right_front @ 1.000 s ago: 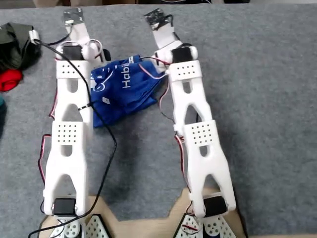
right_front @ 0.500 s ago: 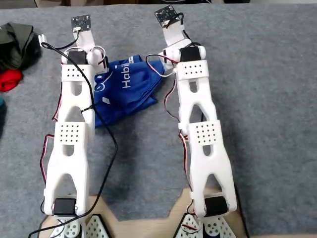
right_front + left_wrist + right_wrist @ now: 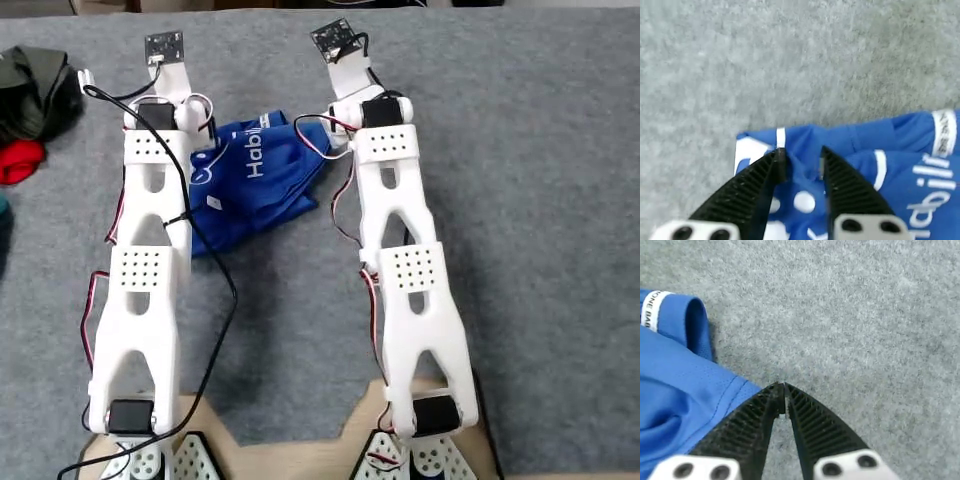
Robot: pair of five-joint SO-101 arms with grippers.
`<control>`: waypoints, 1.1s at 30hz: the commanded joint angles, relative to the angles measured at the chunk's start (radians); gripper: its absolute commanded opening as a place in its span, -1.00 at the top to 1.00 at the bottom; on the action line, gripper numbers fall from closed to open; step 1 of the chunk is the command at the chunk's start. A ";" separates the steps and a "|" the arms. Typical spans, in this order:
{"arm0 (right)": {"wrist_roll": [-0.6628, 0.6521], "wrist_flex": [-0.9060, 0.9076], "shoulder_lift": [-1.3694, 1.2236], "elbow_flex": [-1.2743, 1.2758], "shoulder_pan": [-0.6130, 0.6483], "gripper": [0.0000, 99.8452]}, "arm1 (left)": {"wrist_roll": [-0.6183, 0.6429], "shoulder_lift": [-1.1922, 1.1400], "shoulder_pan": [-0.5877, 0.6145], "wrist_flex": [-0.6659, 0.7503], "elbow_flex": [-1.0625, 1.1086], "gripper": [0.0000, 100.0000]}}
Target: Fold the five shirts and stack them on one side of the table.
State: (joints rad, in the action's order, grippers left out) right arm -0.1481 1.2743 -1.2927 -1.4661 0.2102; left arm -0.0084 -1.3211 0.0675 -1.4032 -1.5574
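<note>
right gripper [image 3: 785, 391]: tips pressed together, just beside the shirt's hem
blue shirt [image 3: 675, 377]: rumpled, lying on the grey table cover [image 3: 865, 315]

My left pincer [image 3: 800, 162] and right pincer [image 3: 782, 390] carry black plastic fingers [image 3: 752, 187], ribbed and matt. Beneath the left pincer, the blue shirt [image 3: 900, 135] is smooth cloth with a faint sheen. Ahead of both, the table cover [image 3: 865, 315] is grey, rough, fuzzy cloth.
</note>
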 commanded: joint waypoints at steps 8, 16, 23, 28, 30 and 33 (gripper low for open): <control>0.012 -0.018 0.008 -0.048 -0.007 0.98 | -0.005 0.125 0.066 -0.100 0.000 0.71; 0.011 -0.018 0.008 -0.047 -0.007 0.98 | -0.005 0.021 0.052 -0.071 -0.008 0.71; 0.011 -0.018 0.007 -0.045 -0.007 0.98 | -0.003 -0.016 0.049 -0.006 -0.002 0.71; 0.011 -0.018 0.007 -0.045 -0.007 0.98 | -0.003 -0.010 0.057 -0.006 -0.008 0.93; 0.011 -0.018 0.007 -0.045 -0.007 0.98 | -0.002 -0.010 0.057 -0.006 -0.008 0.95; 0.011 -0.018 0.007 -0.044 -0.007 0.98 | 0.002 -0.010 0.055 -0.006 -0.009 0.96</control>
State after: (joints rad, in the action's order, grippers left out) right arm -0.1481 1.2743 -1.2927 -1.4661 0.2102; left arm -0.0084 -1.3472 0.1197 -1.4246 -1.5528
